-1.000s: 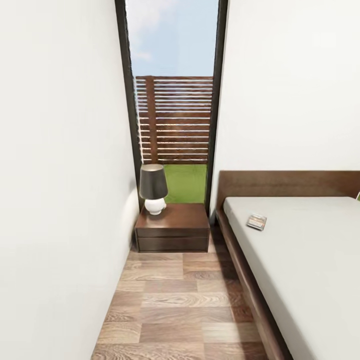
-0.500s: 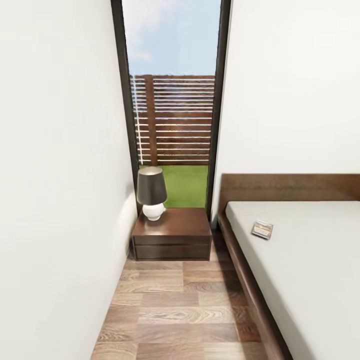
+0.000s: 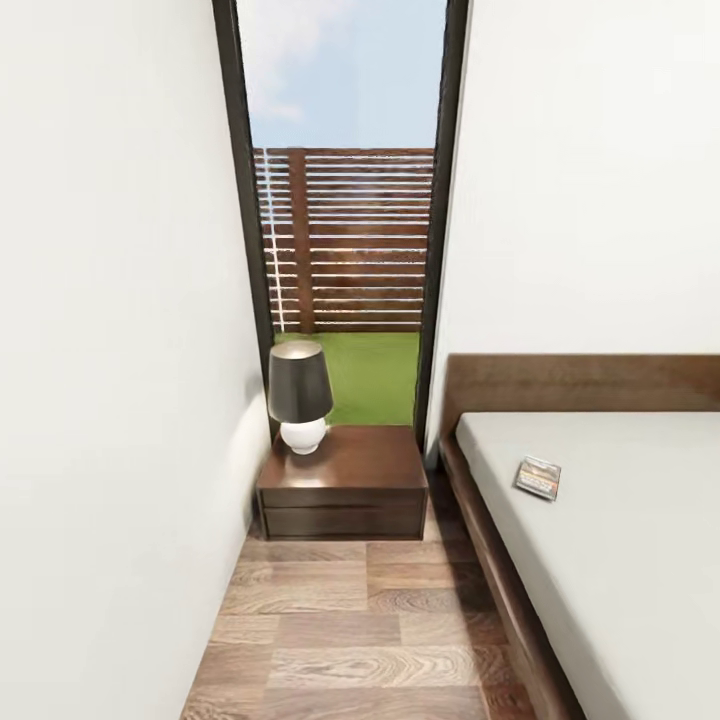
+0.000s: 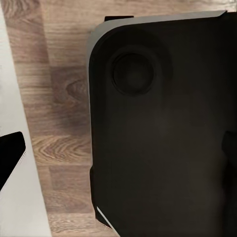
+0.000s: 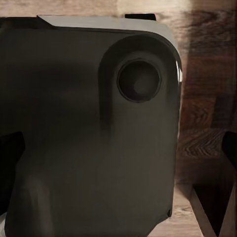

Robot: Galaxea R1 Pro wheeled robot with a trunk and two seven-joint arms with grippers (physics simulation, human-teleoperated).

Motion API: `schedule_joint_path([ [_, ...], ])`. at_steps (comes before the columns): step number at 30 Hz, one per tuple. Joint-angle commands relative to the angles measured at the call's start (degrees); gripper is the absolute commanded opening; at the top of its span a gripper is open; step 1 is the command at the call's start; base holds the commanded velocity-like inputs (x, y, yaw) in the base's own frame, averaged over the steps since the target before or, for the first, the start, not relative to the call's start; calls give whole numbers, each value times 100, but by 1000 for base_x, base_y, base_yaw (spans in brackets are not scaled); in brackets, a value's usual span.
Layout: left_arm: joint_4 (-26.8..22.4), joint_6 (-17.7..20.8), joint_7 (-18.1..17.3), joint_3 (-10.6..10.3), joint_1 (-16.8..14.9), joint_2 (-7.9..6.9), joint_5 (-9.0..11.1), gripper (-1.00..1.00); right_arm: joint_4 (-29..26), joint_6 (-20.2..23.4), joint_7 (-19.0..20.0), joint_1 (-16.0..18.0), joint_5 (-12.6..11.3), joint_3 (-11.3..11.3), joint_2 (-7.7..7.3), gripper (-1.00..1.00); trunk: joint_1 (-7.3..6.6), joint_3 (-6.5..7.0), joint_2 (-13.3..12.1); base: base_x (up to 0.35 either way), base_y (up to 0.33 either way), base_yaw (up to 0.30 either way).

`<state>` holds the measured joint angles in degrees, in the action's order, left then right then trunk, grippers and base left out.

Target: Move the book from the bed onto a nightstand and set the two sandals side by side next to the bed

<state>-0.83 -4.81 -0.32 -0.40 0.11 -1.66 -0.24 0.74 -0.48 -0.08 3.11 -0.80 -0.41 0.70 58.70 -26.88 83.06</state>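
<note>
Grey-covered book (image 3: 538,478) lies flat on the bed (image 3: 620,560), near the bed's left edge and up toward the headboard (image 3: 580,382). It sits ahead and to the right of the robot, so by my read the right arm is the nearer one for the pick. Its long axis runs roughly away from the camera, skewed a little clockwise; orange band on the end nearest us.

Nightstand (image 3: 345,478) is ahead and slightly left, against the window (image 3: 345,200), with a lamp (image 3: 299,397) on its left rear corner. Its right half is free, just across the floor gap from the bed frame. So the transfer is a short leftward carry from the book to the nightstand.

Floor (image 3: 370,620) between the wall and the bed is a narrow lane, and the robot looks straight down it.

Tools: both wrist views look down onto the robot's dark base (image 4: 163,128) (image 5: 89,128) over plank floor. Dark shapes at the frame edges may be finger tips, but I cannot tell whether either tool is apart or together.

Judgement: in the approach phase, book not yet within reach. Sandals not in these frames.
</note>
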Motion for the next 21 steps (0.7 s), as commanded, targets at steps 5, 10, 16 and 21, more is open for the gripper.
schedule_joint_path([
  [5, -5, -11, -3, -4, 3, -1, -2, 100, 12, -5, -1, 5, -8, -2, 1, 100, 3, -5, 2, 292, 0, 0],
  [10, -5, -11, -3, -4, -1, -1, -2, 100, 13, -5, 11, 5, -8, 4, 1, 100, 3, -5, 2, 292, 0, 0],
  [16, -5, -11, -3, -4, 0, -1, -2, 100, 11, -1, 24, 5, 9, 32, 1, 100, 3, -5, 2, 292, 0, 0],
  [21, -5, -11, -3, -4, -1, -1, -2, 100, 10, 2, 33, 5, 21, 43, 1, 100, 3, -5, 2, 293, 0, 0],
])
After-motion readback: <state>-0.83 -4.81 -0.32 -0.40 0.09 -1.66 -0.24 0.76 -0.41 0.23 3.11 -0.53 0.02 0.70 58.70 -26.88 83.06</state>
